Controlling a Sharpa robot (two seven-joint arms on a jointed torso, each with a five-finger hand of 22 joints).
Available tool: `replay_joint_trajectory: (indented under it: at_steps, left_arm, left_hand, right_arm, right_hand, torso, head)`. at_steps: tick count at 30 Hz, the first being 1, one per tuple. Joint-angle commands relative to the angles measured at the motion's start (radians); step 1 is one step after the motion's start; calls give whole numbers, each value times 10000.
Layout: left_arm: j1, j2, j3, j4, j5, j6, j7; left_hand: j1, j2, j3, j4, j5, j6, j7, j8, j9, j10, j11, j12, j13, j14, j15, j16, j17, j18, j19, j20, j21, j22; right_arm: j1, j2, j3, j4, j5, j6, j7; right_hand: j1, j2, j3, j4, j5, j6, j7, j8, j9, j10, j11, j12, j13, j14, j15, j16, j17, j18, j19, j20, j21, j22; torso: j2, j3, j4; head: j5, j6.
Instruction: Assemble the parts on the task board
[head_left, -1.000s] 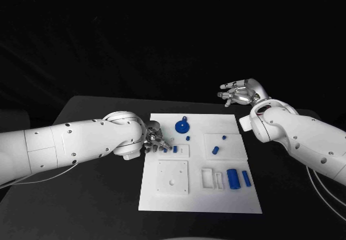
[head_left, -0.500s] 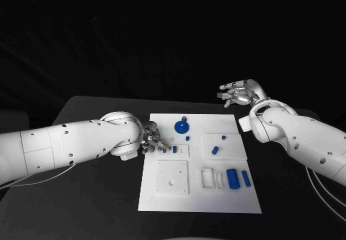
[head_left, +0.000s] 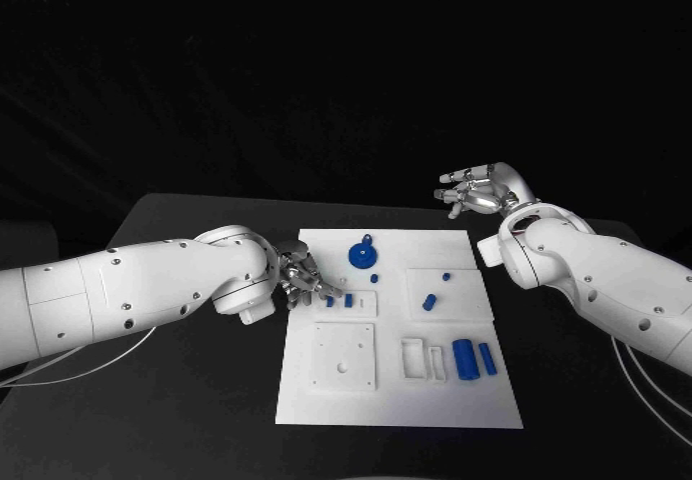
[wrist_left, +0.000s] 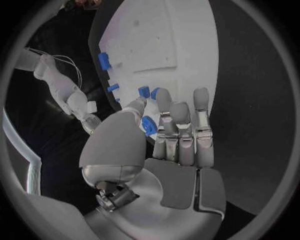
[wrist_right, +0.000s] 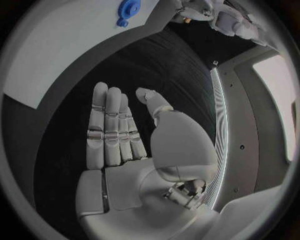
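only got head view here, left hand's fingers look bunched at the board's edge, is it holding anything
observer: no, the left wrist view shows the left hand with nothing between thumb and fingers.
operator: and the right hand, anything in its palm
observer: no, the right wrist view shows the right hand flat, fingers straight and side by side, palm bare.
operator: what lies past it
observer: the black table, and beyond the fingertips the edge of the task board.
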Motion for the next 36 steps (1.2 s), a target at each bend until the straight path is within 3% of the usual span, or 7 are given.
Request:
replay_joint_trajectory:
  at_steps: [1, 7, 16, 20, 26, 30, 36]
  left_arm:
    - [1, 13, 20, 51, 890, -376, 430]
    - [3, -33, 32, -11, 1078, -394, 321]
    - [6, -76, 123, -136, 1172, -468, 283]
    - [8, -101, 219, -139, 1307, -788, 959]
    - [14, -83, 268, -68, 1276, -1343, 2592]
    - [17, 47, 276, -78, 299, -1820, 3833]
    - [18, 384, 231, -311, -1852, -2246, 5053]
  left_hand:
    - [-88, -39, -52, 60, -132, -81, 1, 214, -445, 355, 52, -43, 36, -59, 13, -11, -35, -95, 66, -46, -79, 53]
    - [-95, -85, -96, 160, -287, -279, -28, 1072, -1170, 368, 48, -53, 146, -41, 0, 79, -115, -108, 230, -58, -367, 294]
    - [-67, -59, -80, 145, -270, -346, -116, 1768, -1102, 376, -2, -7, 203, -41, -35, 143, -121, -125, 321, -87, -600, 511]
    - [285, 187, -20, -220, -102, -468, -123, 1935, -1146, 282, -7, -128, 168, -127, -51, 47, -175, -181, 313, -123, -758, 590]
    - [2062, 995, 181, -1864, 677, -594, 295, 964, -2381, -992, 311, -1635, -626, -1187, 361, -1468, -1048, -222, -491, 203, -1724, -12]
    - [2872, 1002, 405, -2787, 562, -327, 669, 216, -3365, -1834, 734, -3569, -1307, -1644, 730, -2894, -1852, -72, -1011, 499, -2333, -331]
    - [3093, 1150, 256, -3252, 62, 232, 719, -706, -4312, -2086, 1196, -5840, -1314, -1362, 917, -3162, -2003, 338, -1122, 725, -2155, 421]
  right_arm:
    - [-10, 5, 2, -2, 8, 70, 99]
    - [-17, 8, 2, -11, -50, 59, 104]
    - [-31, -10, 2, -21, -124, 57, 112]
    - [-34, -23, 2, -34, -116, 59, 120]
    - [-35, -40, 2, -58, -83, 59, 143]
    - [-36, -46, 2, -68, -60, 56, 160]
    - [-36, -40, 2, -61, -48, 43, 168]
  right_hand:
    - [-72, 6, 52, 6, 60, -4, 37, -16, 2, -77, -23, -16, -7, -64, 20, -45, -11, -119, -70, -15, 15, -4]
    - [-72, 6, 52, 6, 60, -4, 37, -16, 2, -77, -23, -16, -7, -64, 20, -45, -11, -119, -70, -15, 15, -4]
    - [-59, 15, 50, 8, 79, -10, 38, -14, 2, -77, -25, -16, -9, -61, 20, -52, -20, -116, -70, -13, 13, -10]
    - [-59, 15, 50, 8, 79, -10, 38, -14, 2, -77, -25, -16, -9, -61, 20, -52, -20, -116, -70, -13, 13, -10]
    - [-55, 14, 75, 3, 83, -9, 39, -16, 2, -75, -26, -16, -11, -57, 17, -50, -22, -114, -66, -16, 17, -7]
    - [-55, 14, 75, 3, 83, -9, 39, -16, 2, -75, -26, -16, -11, -57, 17, -50, -22, -114, -66, -16, 17, -7]
    - [-43, 14, 90, -12, 86, -3, 39, -14, 2, -74, -28, -20, -14, -56, 16, -49, -22, -113, -68, -17, 22, -1]
  torso:
    - [5, 10, -3]
    - [6, 6, -10]
    - [3, 4, 0]
    - [5, 0, -3]
    - [7, -4, -9]
    - [0, 7, -1]
    - [6, 9, -13]
  head:
    - [3, 9]
    - [4, 13]
    - [-22, 42]
    - [-55, 78]
    - [-91, 136]
    - [-118, 179]
    - [-133, 247]
